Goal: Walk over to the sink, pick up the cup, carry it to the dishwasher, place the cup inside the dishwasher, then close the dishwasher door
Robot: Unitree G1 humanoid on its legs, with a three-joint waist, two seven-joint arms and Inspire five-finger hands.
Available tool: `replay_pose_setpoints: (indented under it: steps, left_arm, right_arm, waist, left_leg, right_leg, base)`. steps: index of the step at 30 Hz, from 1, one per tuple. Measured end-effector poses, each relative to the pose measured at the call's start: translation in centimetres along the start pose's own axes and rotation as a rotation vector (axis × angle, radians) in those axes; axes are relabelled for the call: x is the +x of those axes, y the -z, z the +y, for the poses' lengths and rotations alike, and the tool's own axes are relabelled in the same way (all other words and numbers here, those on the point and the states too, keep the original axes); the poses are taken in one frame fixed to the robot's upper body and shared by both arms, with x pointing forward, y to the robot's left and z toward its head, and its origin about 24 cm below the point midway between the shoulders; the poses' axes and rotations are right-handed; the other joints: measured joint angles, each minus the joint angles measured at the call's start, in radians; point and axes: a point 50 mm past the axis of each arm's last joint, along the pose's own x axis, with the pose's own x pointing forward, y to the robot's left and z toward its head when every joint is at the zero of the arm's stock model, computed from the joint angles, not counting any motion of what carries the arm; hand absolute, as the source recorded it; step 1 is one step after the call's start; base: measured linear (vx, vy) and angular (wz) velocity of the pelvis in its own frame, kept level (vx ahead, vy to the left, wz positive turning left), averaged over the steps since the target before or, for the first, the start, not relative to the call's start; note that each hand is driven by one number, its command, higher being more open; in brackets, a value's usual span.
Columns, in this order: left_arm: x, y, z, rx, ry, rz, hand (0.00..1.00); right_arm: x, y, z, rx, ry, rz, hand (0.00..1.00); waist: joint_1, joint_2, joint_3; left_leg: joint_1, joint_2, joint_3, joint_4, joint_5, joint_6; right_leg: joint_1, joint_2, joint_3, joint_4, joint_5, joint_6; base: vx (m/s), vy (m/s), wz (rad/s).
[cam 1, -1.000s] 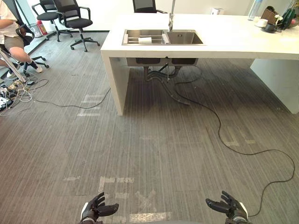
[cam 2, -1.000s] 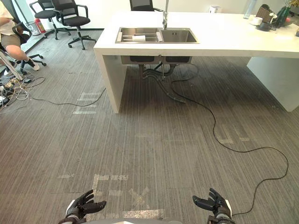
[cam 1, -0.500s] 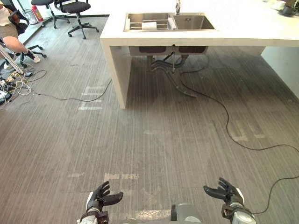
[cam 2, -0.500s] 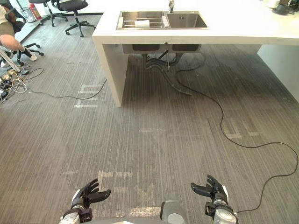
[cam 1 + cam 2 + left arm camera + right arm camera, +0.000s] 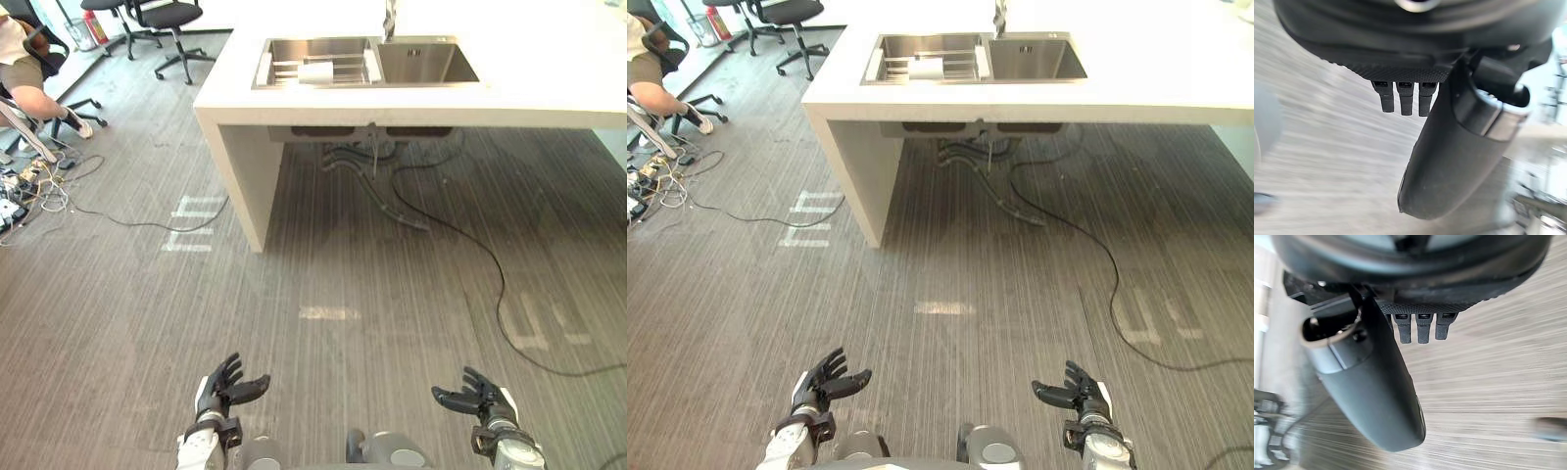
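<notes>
Left hand (image 5: 227, 384) hangs low over the floor, well short of the sink (image 5: 431, 61) and offset left of its left basin. Fingers are spread and relaxed, thumb out, nothing in it. The left wrist view agrees: straight fingers, floor past them.

Cup (image 5: 315, 71): white, in the sink's left basin, on the wire rack (image 5: 282, 70). It looks to be lying on its side with the long axis along the sink's length, but it's too small to be sure. Faucet (image 5: 389, 18) stands at the sink's back edge between the basins, just right of the cup.

Right hand (image 5: 480, 397) is equally far short of the sink, roughly in line with its right end. It's released too, fingers splayed, palm turned inward, empty.

Key relation: the cup is straight ahead and far off from both hands, a little right of the left hand's line and well left of the right hand's. My read is the left hand is nearer, so it's the likelier one for the pick.

Stage: approach only, no reach possible from here. Next is walking up to the sink's front edge, squared on the left basin. The reach then goes over the counter (image 5: 549, 83) lip and down into the basin. If the cup really is on its side, the grasp goes across its body, clear of the faucet.
</notes>
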Motion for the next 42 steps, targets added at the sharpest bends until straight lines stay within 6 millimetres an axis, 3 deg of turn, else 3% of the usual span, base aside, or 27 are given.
replay_pose_setpoints:
  steps: [2, 3, 5, 7, 8, 10, 11, 12, 13, 15, 16, 18, 19, 21, 22, 23, 24, 25, 26, 28, 29, 31, 33, 35, 36, 38, 42]
  left_arm:
    - [0.0, -1.8, -0.7, -0.014, 0.029, -0.082, 0.9]
    - [-0.2, -3.0, -1.3, -0.027, 0.049, -0.138, 0.9]
    - [-0.8, -4.8, -1.9, -0.056, 0.061, -0.226, 0.9]
    - [-1.2, -6.6, -2.5, -0.081, 0.065, -0.307, 0.9]
    - [-1.6, -8.1, -2.8, -0.092, 0.079, -0.373, 0.9]
    - [-2.1, -10.0, -3.9, -0.109, 0.12, -0.454, 0.9]
    - [-2.2, -11.1, -4.5, -0.1, 0.153, -0.498, 0.9]
    - [-2.2, -12.2, -4.7, -0.081, 0.171, -0.536, 0.9]
    - [-2.2, -12.6, -4.6, -0.071, 0.17, -0.548, 0.9]
    - [-2.3, -13.2, -4.6, -0.072, 0.158, -0.571, 0.9]
    - [-3.1, -14.4, -4.8, -0.084, 0.163, -0.64, 0.9]
    - [-3.7, -15.6, -5.0, -0.09, 0.183, -0.71, 0.9]
    - [-4.3, -17.1, -5.5, -0.103, 0.206, -0.789, 0.9]
    - [-4.5, -18.2, -5.8, -0.111, 0.216, -0.842, 0.9]
    - [-4.5, -19.0, -5.8, -0.112, 0.211, -0.874, 0.9]
    - [-4.5, -19.4, -5.8, -0.109, 0.207, -0.887, 0.9]
    - [-4.5, -19.3, -5.8, -0.111, 0.202, -0.885, 0.9]
    - [-4.5, -19.2, -5.9, -0.114, 0.192, -0.883, 0.9]
    - [-4.8, -19.2, -6.0, -0.13, 0.185, -0.89, 0.9]
    - [-5.1, -19.5, -6.6, -0.166, 0.19, -0.906, 0.9]
    - [-5.7, -19.8, -7.0, -0.198, 0.187, -0.93, 0.9]
    - [-6.5, -20.4, -7.0, -0.204, 0.186, -0.975, 0.9]
    - [-7.7, -21.4, -6.8, -0.21, 0.186, -1.057, 0.9]
    - [-8.3, -21.9, -6.8, -0.175, 0.187, -1.111, 0.9]
    - [-8.3, -22.0, -6.7, -0.156, 0.186, -1.123, 0.9]
    - [-8.1, -21.8, -6.8, -0.118, 0.177, -1.116, 0.9]
    - [-6.5, -20.9, -6.2, -0.006, 0.178, -1.042, 0.9]
  right_arm:
    - [0.1, -0.2, 0.2, 0.002, -0.001, -0.006, 0.9]
    - [0.1, -0.3, 0.1, 0.0, 0.0, -0.009, 0.9]
    - [0.1, -0.1, 0.0, -0.003, 0.002, -0.002, 0.9]
    - [-0.3, 1.1, 0.0, -0.002, 0.008, 0.037, 0.9]
    - [-0.6, 1.8, 0.2, 0.004, 0.001, 0.059, 0.9]
    - [-0.8, 2.3, 0.0, 0.001, 0.007, 0.075, 0.9]
    - [-0.9, 2.7, 0.1, 0.003, 0.007, 0.088, 0.9]
    - [-1.2, 3.4, 0.5, 0.011, -0.005, 0.111, 0.9]
    - [-1.2, 3.7, 0.9, 0.016, -0.014, 0.123, 0.9]
    - [-1.6, 4.4, 1.5, 0.023, -0.034, 0.145, 0.9]
    - [-1.8, 4.7, 2.0, 0.033, -0.056, 0.151, 0.9]
    - [-1.8, 4.7, 2.2, 0.037, -0.066, 0.149, 0.9]
    - [-1.7, 4.5, 2.2, 0.035, -0.072, 0.141, 0.9]
    - [-1.6, 4.3, 2.1, 0.032, -0.071, 0.132, 0.9]
    - [-1.6, 4.1, 2.1, 0.032, -0.071, 0.122, 0.9]
    - [-1.9, 4.6, 1.6, 0.023, -0.061, 0.136, 0.9]
    - [-2.0, 4.7, 1.2, 0.015, -0.053, 0.142, 0.9]
    - [-2.0, 4.6, 0.5, 0.002, -0.041, 0.142, 0.9]
    - [-1.8, 4.2, 0.0, -0.007, -0.03, 0.132, 0.9]
    - [-2.0, 4.6, -0.2, -0.007, -0.025, 0.142, 0.9]
    - [-2.5, 5.0, -0.3, -0.011, -0.028, 0.141, 0.9]
    - [-2.8, 4.5, -0.3, -0.009, -0.031, 0.1, 0.9]
    - [-2.6, 3.2, -0.8, -0.017, -0.024, 0.034, 0.9]
    - [-2.5, 2.8, -1.1, -0.022, -0.019, 0.021, 0.9]
    - [-2.5, 2.9, -1.3, -0.027, -0.015, 0.024, 0.9]
    - [-2.5, 3.4, -1.5, -0.029, -0.013, 0.053, 0.9]
    - [-2.9, 5.0, -0.1, 0.01, -0.04, 0.113, 0.9]
  waist:
    - [0.024, -0.016, 0.01]
    - [0.038, -0.019, 0.012]
    - [0.048, 0.001, 0.013]
    - [0.05, 0.015, 0.009]
    - [0.054, -0.02, 0.001]
    - [0.043, -0.037, 0.002]
    - [0.037, -0.045, 0.005]
    - [0.026, -0.066, 0.012]
    - [0.016, -0.075, 0.011]
    - [-0.002, -0.075, 0.01]
    - [-0.01, -0.065, 0.005]
    - [-0.014, -0.06, 0.005]
    - [-0.018, -0.045, 0.011]
    - [-0.033, -0.029, 0.006]
    - [-0.043, -0.028, 0.004]
    - [-0.046, -0.036, -0.001]
    - [-0.049, -0.033, -0.005]
    - [-0.047, -0.015, -0.011]
    - [-0.041, 0.011, -0.02]
    - [-0.047, 0.015, -0.019]
    - [-0.027, 0.014, -0.018]
    - [-0.014, 0.013, -0.019]
    - [-0.005, 0.006, -0.018]
    - [0.016, 0.01, -0.023]
    - [0.015, 0.016, -0.027]
    - [0.016, 0.049, -0.046]
    - [0.004, 0.025, -0.055]
  left_leg:
    - [-0.046, -0.086, -0.007, -0.241, 0.017, 0.013]
    - [-0.072, -0.147, -0.046, -0.458, 0.083, 0.014]
    - [-0.1, -0.182, -0.125, -0.712, 0.194, -0.005]
    - [-0.12, -0.177, -0.16, -0.694, 0.293, 0.026]
    - [-0.126, -0.226, -0.163, -0.653, 0.324, 0.062]
    - [-0.127, -0.266, -0.159, -0.62, 0.315, 0.126]
    - [-0.108, -0.29, -0.158, -0.612, 0.273, 0.136]
    - [-0.056, -0.321, -0.162, -0.625, 0.238, 0.144]
    - [-0.026, -0.334, -0.168, -0.634, 0.23, 0.146]
    - [0.097, -0.349, -0.179, -0.685, 0.201, 0.151]
    - [0.205, -0.347, -0.196, -0.763, 0.185, 0.148]
    - [0.258, -0.34, -0.206, -0.801, 0.178, 0.141]
    - [0.304, -0.319, -0.213, -0.829, 0.171, 0.13]
    - [0.328, -0.293, -0.223, -0.831, 0.16, 0.113]
    - [0.363, -0.282, -0.222, -0.837, 0.137, 0.08]
    - [0.411, -0.28, -0.21, -0.837, 0.099, 0.049]
    - [0.435, -0.278, -0.208, -0.833, 0.08, 0.031]
    - [0.45, -0.26, -0.205, -0.807, 0.064, 0.016]
    - [0.424, -0.219, -0.198, -0.692, 0.063, 0.008]
    - [0.364, -0.171, -0.193, -0.475, 0.101, -0.032]
    - [0.297, -0.096, -0.181, -0.232, 0.155, -0.05]
    - [0.23, -0.037, -0.143, -0.081, 0.142, -0.041]
    - [0.162, -0.009, -0.083, -0.118, 0.105, -0.033]
    - [0.154, -0.043, -0.076, -0.329, 0.095, -0.026]
    - [0.16, -0.08, -0.089, -0.501, 0.135, -0.011]
    - [0.16, -0.094, -0.129, -0.671, 0.306, -0.013]
    - [0.228, -0.145, -0.132, -0.815, 0.279, -0.02]
  right_leg:
    - [0.065, -0.035, 0.03, -0.052, -0.006, -0.006]
    - [0.1, -0.06, 0.051, -0.088, -0.014, 0.0]
    - [0.143, -0.069, 0.08, -0.115, -0.044, 0.048]
    - [0.191, -0.069, 0.095, -0.099, -0.111, 0.087]
    - [0.181, -0.126, 0.103, -0.04, -0.164, 0.12]
    - [0.105, -0.176, 0.109, 0.167, -0.187, 0.152]
    - [0.001, -0.207, 0.121, 0.405, -0.145, 0.233]
    - [-0.097, -0.242, 0.145, 0.638, -0.058, 0.381]
    - [-0.133, -0.253, 0.148, 0.74, -0.052, 0.37]
    - [-0.202, -0.271, 0.096, 0.87, -0.098, 0.285]
    - [-0.27, -0.259, 0.023, 0.829, -0.14, 0.213]
    - [-0.329, -0.237, 0.002, 0.763, -0.167, 0.169]
    - [-0.407, -0.204, -0.008, 0.611, -0.171, 0.155]
    - [-0.451, -0.173, -0.003, 0.375, -0.116, 0.159]
    - [-0.461, -0.155, 0.023, 0.189, -0.026, 0.16]
    - [-0.454, -0.151, 0.056, 0.106, 0.114, 0.141]
    - [-0.441, -0.144, 0.069, 0.121, 0.192, 0.122]
    - [-0.444, -0.126, 0.085, 0.177, 0.2, 0.092]
    - [-0.438, -0.11, 0.074, 0.234, 0.131, 0.082]
    - [-0.375, -0.1, 0.043, 0.25, 0.09, 0.052]
    - [-0.278, -0.075, 0.033, 0.215, 0.066, 0.031]
    - [-0.19, -0.065, 0.021, 0.15, 0.064, 0.028]
    - [-0.122, -0.077, 0.021, 0.083, 0.064, 0.028]
    - [-0.087, -0.101, 0.035, 0.058, 0.057, 0.04]
    - [-0.081, -0.11, 0.038, 0.058, 0.047, 0.057]
    - [-0.088, -0.087, 0.047, 0.07, 0.026, 0.085]
    - [-0.125, -0.114, 0.068, 0.11, -0.01, 0.12]
  base:
    - [0.54, 0.093, -0.45]
    - [0.46, 0.107, -0.55]
    - [0.47, 0.217, -0.46]
    - [0.57, 0.331, -0.35]
    - [0.59, 0.32, -0.23]
    - [0.59, 0.29, 0.03]
    - [0.58, 0.269, 0.26]
    - [0.57, 0.252, 0.27]
    - [0.55, 0.189, 0.26]
    - [0.56, 0.119, 0.12]
    - [0.67, 0.062, 0.06]
    - [0.58, -0.024, 0.16]
    - [0.48, -0.112, 0.25]
    - [0.49, -0.145, 0.32]
    - [0.54, -0.191, 0.37]
    - [0.57, -0.209, 0.34]
    - [0.49, -0.186, 0.19]
    - [0.62, -0.269, -0.02]
    - [0.59, -0.273, 0.03]
    - [0.6, -0.302, 0.2]
    - [0.51, -0.247, 0.12]
    - [0.45, -0.185, -0.01]
    - [0.38, -0.09, -0.01]
    - [0.21, 0.046, -0.09]
    - [0.16, 0.086, -0.06]
    - [0.17, 0.14, -0.06]
    - [0.1, 0.166, -0.08]
